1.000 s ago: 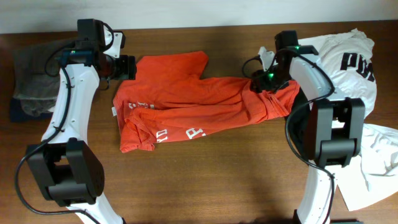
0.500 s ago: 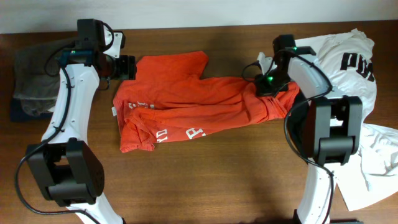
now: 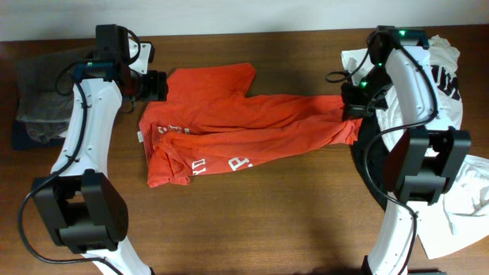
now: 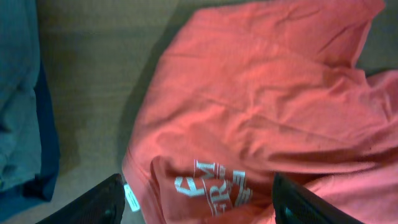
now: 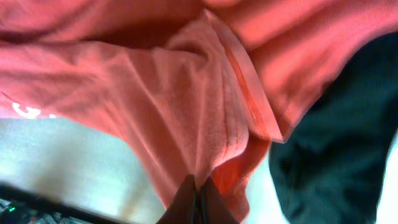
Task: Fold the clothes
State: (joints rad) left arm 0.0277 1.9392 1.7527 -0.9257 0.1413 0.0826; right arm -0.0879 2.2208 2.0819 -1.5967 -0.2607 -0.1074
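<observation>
My right end effector (image 3: 352, 114) is clamped on the red-orange T-shirt (image 3: 229, 131), whose length stretches away toward 9 o'clock.

Right of the red-orange T-shirt (image 3: 229, 130), the white T-shirt (image 3: 452, 107) runs off the frame edge; its lettering (image 3: 449, 80) is partly hidden behind the right arm (image 3: 416, 76). Red-orange T-shirt's small print (image 3: 174, 128): illegible.

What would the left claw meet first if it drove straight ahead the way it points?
Most likely the red-orange cotton T-shirt, near its white printed lettering. The shirt fills the view ahead of the open left claw. Depth is unclear, so I cannot tell how far off it is.
</observation>
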